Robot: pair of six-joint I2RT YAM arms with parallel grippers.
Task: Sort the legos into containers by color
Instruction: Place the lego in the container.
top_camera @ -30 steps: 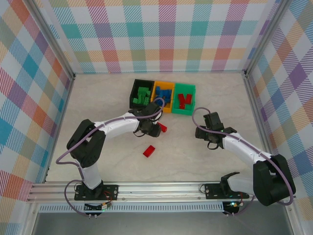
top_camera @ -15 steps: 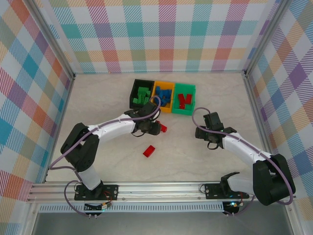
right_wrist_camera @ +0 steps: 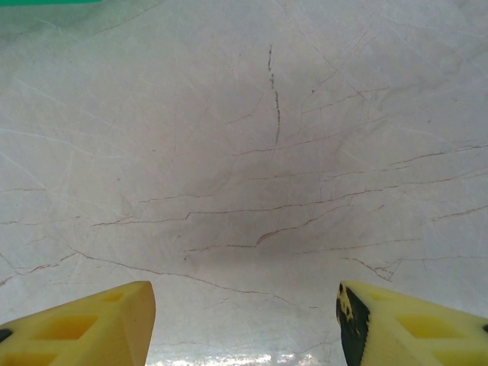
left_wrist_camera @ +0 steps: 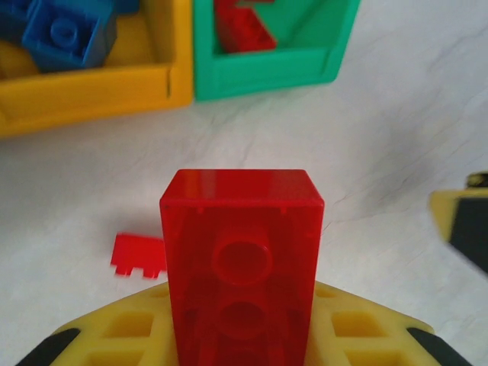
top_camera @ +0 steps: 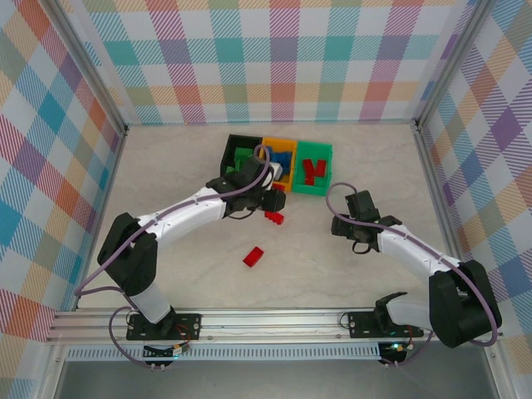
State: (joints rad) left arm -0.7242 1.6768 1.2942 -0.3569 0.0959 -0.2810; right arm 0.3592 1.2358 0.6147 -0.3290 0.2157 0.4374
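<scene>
You're close to done here. The black bin [top_camera: 236, 139] holds the green bricks [top_camera: 241, 156], the orange bin [left_wrist_camera: 91, 88] has the blue bricks [left_wrist_camera: 65, 34], and the green bin [left_wrist_camera: 267, 72] already carries several red bricks [top_camera: 313, 170]. As far as I can see, three pieces are left outside. One is the held red brick [left_wrist_camera: 242, 259], pinched end-on between your left fingers [left_wrist_camera: 358, 328] and hanging above the desk [top_camera: 166, 166] just short of the bins, with the seam between orange and green dead ahead. The others are two loose red bricks [top_camera: 253, 256], one lying flat in open space nearer the arm bases, well apart from the containers, and one near the bins, just below your left gripper. I'd judge the job now is to drop the held one into the green bin, then come back for the two stragglers. Your right fingers [right_wrist_camera: 84, 328] are spread wide with nothing between them, parked low over bare surface to the right of the green bin. The desk is pale, marbled stone-look, with fine dark veins and hairline scratches, and it looks smooth enough that a dropped brick might skid. Pastel plaid panels [top_camera: 283, 58] wall in the back and both sides, with metal posts [top_camera: 91, 75] at the corners and a metal rail [top_camera: 274, 320] along the near edge where the arms are bolted.
</scene>
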